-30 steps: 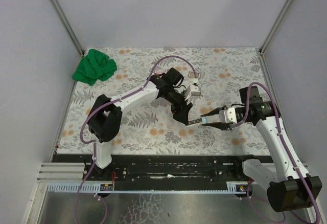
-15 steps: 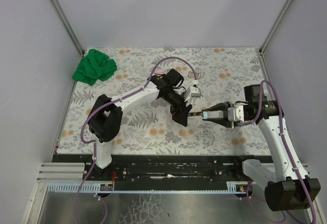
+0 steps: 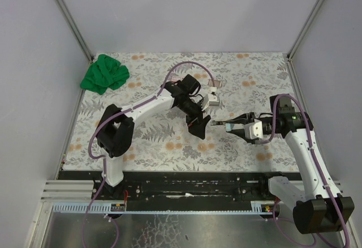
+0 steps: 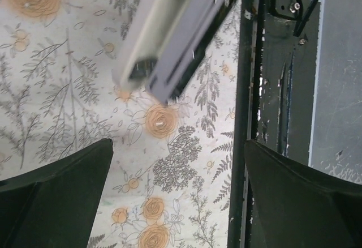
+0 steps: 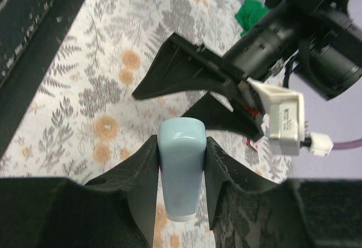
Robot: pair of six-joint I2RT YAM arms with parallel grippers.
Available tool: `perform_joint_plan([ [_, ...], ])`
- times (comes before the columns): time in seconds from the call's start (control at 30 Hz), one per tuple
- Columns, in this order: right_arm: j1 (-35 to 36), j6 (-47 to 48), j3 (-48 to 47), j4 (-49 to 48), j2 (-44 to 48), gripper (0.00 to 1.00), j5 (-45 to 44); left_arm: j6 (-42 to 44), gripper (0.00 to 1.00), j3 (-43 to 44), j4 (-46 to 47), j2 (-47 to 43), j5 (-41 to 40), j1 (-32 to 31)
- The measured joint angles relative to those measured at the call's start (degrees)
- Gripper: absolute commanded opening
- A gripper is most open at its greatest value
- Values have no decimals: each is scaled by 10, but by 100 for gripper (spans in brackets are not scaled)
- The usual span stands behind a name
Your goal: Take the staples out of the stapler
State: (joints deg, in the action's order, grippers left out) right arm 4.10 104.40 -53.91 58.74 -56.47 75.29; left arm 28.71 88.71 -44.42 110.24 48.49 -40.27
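Plain grey walls stand around a tabletop (image 3: 260, 72) covered in a cloth with orange flowers and grey leaves. A black rail (image 3: 186, 183) runs along the bottom edge of the top view. A bunched-up green cloth (image 3: 104, 73) lies in the upper left corner of the tabletop, far from the right arm.

The left arm (image 3: 147, 105) reaches into the middle of the picture. Its jaws are spread wide and hold nothing. In the left wrist view its two black fingers (image 4: 56, 202) sit in the bottom corners with a big gap between them.

The right arm (image 3: 302, 146) comes in from the right side. Its jaws are pinching the stapler (image 3: 229, 127), which is pale blue. In the right wrist view the black pads (image 5: 141, 186) press on both sides of the stapler (image 5: 181, 169).

The stapler sits in the middle of the top view, and its tip points left at the spread left jaws, just beside them. In the left wrist view the stapler (image 4: 169, 38) is near the top of the frame and touches neither finger. It looks lifted off the tabletop, but that is hard to tell.

The staples are too small to spot in any view, so I cannot tell where they are.
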Motion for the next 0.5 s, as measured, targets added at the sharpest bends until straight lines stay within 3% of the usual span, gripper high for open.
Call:
perform_joint_plan([
  [0.5, 0, 37, -33, -12, -12, 0, -212, -19, 100, 0, 2, -9, -87, 59],
])
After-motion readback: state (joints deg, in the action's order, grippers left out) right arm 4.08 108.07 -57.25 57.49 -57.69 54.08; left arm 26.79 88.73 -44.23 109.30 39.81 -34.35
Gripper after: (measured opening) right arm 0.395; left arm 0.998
